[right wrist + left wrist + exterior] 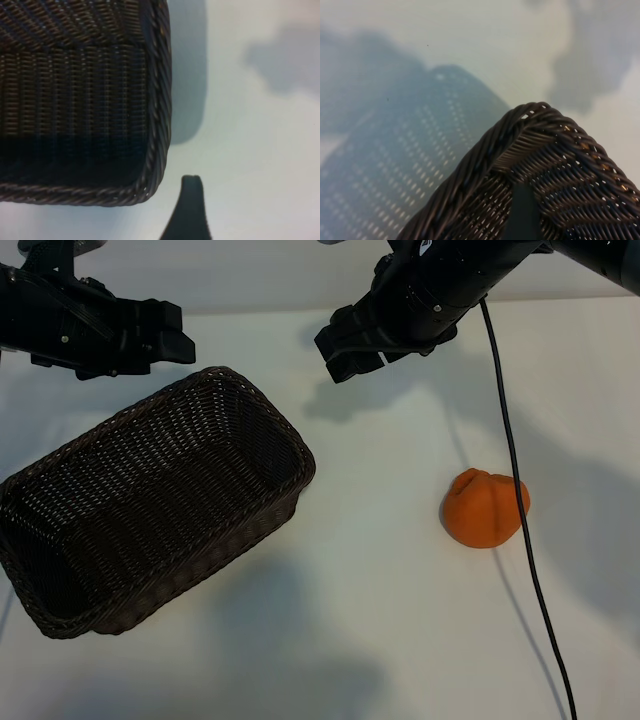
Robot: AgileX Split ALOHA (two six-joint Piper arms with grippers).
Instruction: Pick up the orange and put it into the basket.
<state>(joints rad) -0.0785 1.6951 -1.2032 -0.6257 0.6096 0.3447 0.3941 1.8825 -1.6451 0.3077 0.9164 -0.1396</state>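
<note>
No brand, label or writing could be read anywhere. The white table (pixel 380 620) carried soft grey shadows. The orange (pixel 485 507) sat on it, well apart from the empty wicker basket (pixel 290 445). The left gripper (pixel 170 340) and right gripper (pixel 350 350) hovered wide, holding nothing, a black cable (pixel 525 540) trailing across the orange.

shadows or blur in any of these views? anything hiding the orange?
Exterior view: soft arm shadows on the table, a cable crossing the orange. Left wrist view: basket rim sharp, its dappled shadow behind. Right wrist view: basket wall slightly soft, interior dark.
</note>
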